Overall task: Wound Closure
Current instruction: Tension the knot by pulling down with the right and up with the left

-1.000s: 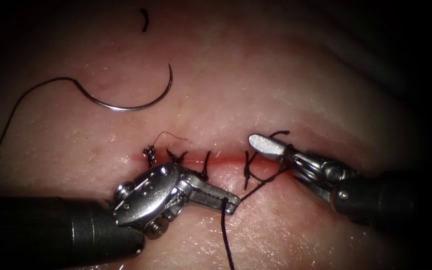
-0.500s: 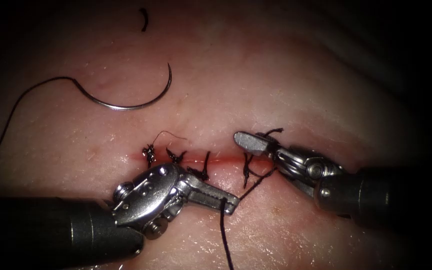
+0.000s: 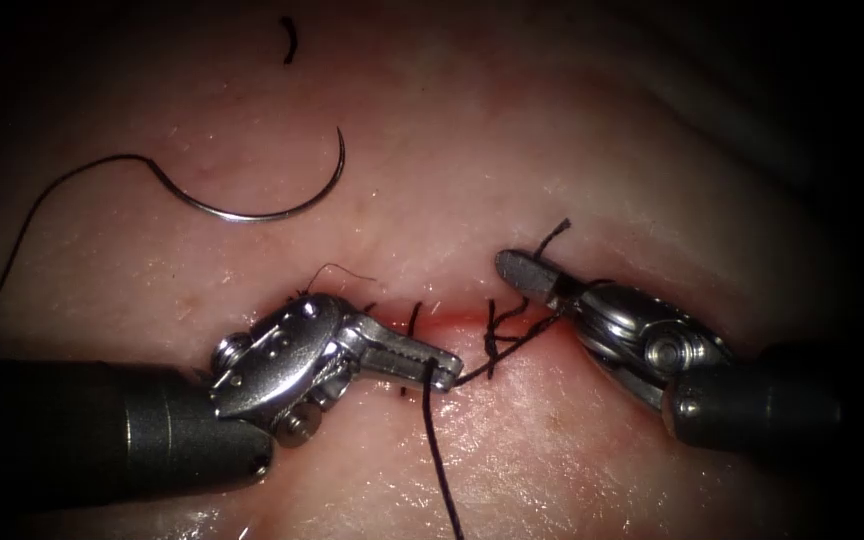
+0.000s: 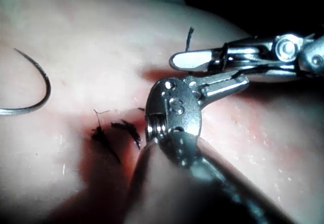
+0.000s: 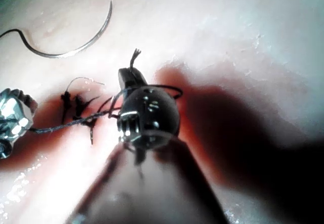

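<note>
The tissue [image 3: 552, 140] carries a horizontal cut [image 3: 452, 314] crossed by several dark stitches. My left tool [image 3: 444, 370] comes in from the lower left, its jaws shut on the dark thread [image 3: 434, 440] just below the cut. My right tool [image 3: 508, 266] is shut on the thread's short end, whose tip [image 3: 558, 232] sticks up past the jaws. Thread runs taut between both tools and loops around the right one. The curved needle [image 3: 252, 208] lies free on the tissue, above the cut's left part, held by neither tool. It also lies in the left wrist view [image 4: 40, 89] and right wrist view [image 5: 76, 49].
The needle's thread [image 3: 42, 200] trails off to the left edge. A cut scrap of thread [image 3: 289, 40] lies at the far top. Red fluid lines the cut. In the left wrist view the right tool [image 4: 185, 61] lies just beyond the left tool [image 4: 238, 83].
The right tool's jaws have stayed shut on the short thread end. The left tool moved left and up with its thread, and the strand between the tools drew taut.
</note>
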Robot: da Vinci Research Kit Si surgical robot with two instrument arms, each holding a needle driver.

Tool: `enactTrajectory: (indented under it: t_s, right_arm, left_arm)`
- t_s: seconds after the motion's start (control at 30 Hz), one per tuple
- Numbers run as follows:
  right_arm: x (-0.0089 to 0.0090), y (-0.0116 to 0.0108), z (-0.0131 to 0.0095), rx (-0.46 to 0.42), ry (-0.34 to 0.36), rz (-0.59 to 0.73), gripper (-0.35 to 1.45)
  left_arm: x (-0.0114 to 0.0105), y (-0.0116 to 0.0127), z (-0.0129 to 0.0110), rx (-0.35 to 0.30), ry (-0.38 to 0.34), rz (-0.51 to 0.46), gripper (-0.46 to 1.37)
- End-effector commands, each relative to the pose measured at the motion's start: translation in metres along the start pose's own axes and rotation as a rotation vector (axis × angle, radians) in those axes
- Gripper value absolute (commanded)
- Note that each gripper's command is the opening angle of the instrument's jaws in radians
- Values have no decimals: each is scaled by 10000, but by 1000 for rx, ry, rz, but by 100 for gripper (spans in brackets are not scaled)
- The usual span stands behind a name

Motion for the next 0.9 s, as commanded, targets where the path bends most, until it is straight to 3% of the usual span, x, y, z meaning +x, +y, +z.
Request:
enactTrajectory:
  t_s: [0.03, 0.27, 0.5, 0.63, 0.9]
  right_arm:
    - [0, -1, -2, 12, 8, -26, -35]
    - [-5, -11, -14, 79, 15, -128, -35]
    - [-14, -18, -22, 118, 14, -222, -35]
    - [-18, -19, -26, 151, 9, -311, -35]
    - [-31, -28, -41, 323, 24, -626, -35]
  left_arm:
    - [4, -6, -4, 9, 1, -7, -35]
    - [24, -59, -43, 77, -1, -12, -35]
    - [24, -119, -74, 133, -4, -37, -35]
    - [21, -147, -81, 148, -4, -45, -35]
    - [27, -191, -84, 194, 5, -62, -35]
